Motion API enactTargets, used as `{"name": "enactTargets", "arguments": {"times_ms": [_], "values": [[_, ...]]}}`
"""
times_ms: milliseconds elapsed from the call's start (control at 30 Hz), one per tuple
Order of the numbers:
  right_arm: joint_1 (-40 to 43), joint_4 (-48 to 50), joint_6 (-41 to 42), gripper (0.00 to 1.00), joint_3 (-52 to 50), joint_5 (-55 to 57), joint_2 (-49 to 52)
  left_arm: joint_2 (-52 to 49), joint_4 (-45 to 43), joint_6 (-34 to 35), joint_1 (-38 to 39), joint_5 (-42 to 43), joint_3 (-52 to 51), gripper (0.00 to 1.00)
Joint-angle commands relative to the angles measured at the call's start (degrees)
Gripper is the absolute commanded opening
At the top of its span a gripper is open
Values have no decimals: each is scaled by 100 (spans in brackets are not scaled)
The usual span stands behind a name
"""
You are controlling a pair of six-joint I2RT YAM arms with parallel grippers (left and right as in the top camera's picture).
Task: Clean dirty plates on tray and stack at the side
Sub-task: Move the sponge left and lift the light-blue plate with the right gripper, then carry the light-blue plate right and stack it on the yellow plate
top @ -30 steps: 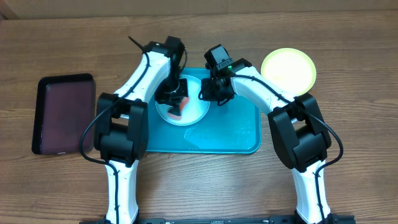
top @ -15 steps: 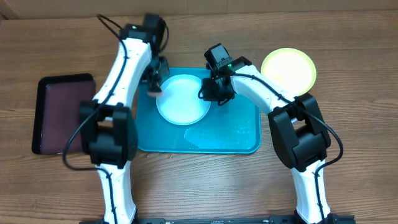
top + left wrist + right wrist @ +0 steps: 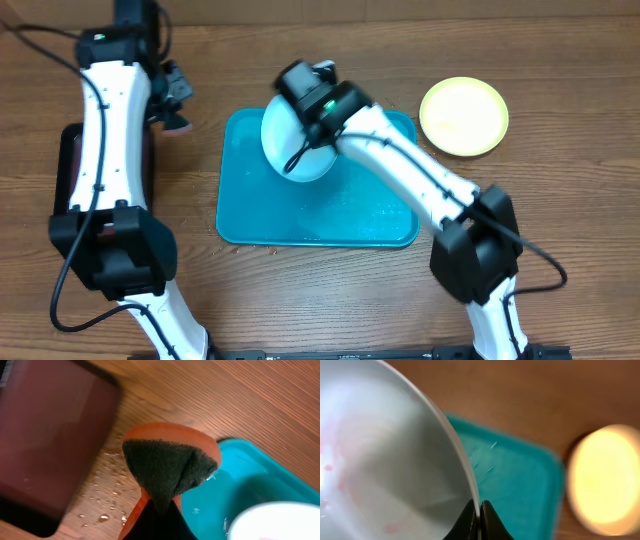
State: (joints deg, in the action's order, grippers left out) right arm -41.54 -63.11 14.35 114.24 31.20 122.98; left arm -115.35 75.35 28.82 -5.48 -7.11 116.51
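Plates are the concern, and only two show: the pale plate (image 3: 278, 135) is tilted up over the far-left part of the turquoise tray (image 3: 330, 215), while the yellow plate (image 3: 463, 116) lies alone on the table (image 3: 200, 395) just right of the tray. The right gripper (image 3: 480, 507) is pinched tight on the pale plate's rim. The left gripper (image 3: 159, 510) is clamped on an orange sponge (image 3: 167, 465), dark scrub face up, above wet wood between the tray and the dark maroon tray (image 3: 45, 435). The step in hand looks like the handover from scrubbing to stacking. The next move probably calls for carrying the plate rightward across the tray, levelling it over the yellow one and only then letting go. Faint pink traces on its inner face in the right wrist view suggest another wipe may be due first. A second ago the plate lay flat in the tray with the sponge pressed on it and the right fingers at its right edge. Since then the left arm has swung clear to the left, and the right arm has reached across and raised the plate.
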Motion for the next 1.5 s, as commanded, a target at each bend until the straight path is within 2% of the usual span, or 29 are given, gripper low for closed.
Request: {"name": "enactTargets", "arguments": {"times_ms": [0, 67, 167, 333, 467, 567, 633, 667, 700, 767, 800, 967, 1067, 1100, 1267, 1467], "values": [[-529, -31, -704, 4, 243, 2417, -341, -15, 39, 125, -328, -258, 22, 4], [-914, 44, -1263, 4, 243, 3167, -341, -15, 107, 127, -634, -247, 22, 4], [-1241, 223, -1589, 4, 243, 3856, -341, -15, 177, 125, -916, -245, 22, 4], [-1674, 1036, -2841, 4, 243, 5154, -341, -15, 286, 122, -1257, -232, 22, 4], [-1836, 1982, -4151, 4, 243, 5604, -341, -15, 289, 120, -1364, -153, 22, 4], [-1851, 2518, -4197, 4, 240, 5536, -341, -15, 286, 118, -1368, -114, 22, 4], [-1805, 2437, -3230, 4, 225, 4940, -341, -15, 286, 118, -1368, -116, 22, 4], [-1731, 2122, -2430, 4, 186, 4048, -341, -15, 289, 118, -1368, -114, 22, 4], [-1633, 1827, -2039, 4, 151, 2994, -339, -15, 291, 116, -1368, -111, 22, 4], [-1281, 1403, -2017, 4, 79, 728, -295, -15, 310, 74, -1368, -76, 22, 4], [-1145, 1279, -1934, 4, 79, 444, -295, -15, 323, 76, -1368, -76, 22, 4], [-243, 540, -527, 4, 227, 551, -542, -15, 328, 79, -1368, -72, 22, 4], [568, 299, -74, 4, 232, -446, -809, -15, 328, 79, -1368, -72, 22, 4], [1005, 227, 15, 4, 232, -1226, -898, -15, 328, 79, -1368, -72, 22, 4], [2865, -181, 72, 4, 190, -3676, -876, -15, 326, 79, -1368, -72, 22, 4], [4577, -529, 72, 4, -205, -4074, -616, -15, 260, 79, -1366, -70, 22, 4]]}}
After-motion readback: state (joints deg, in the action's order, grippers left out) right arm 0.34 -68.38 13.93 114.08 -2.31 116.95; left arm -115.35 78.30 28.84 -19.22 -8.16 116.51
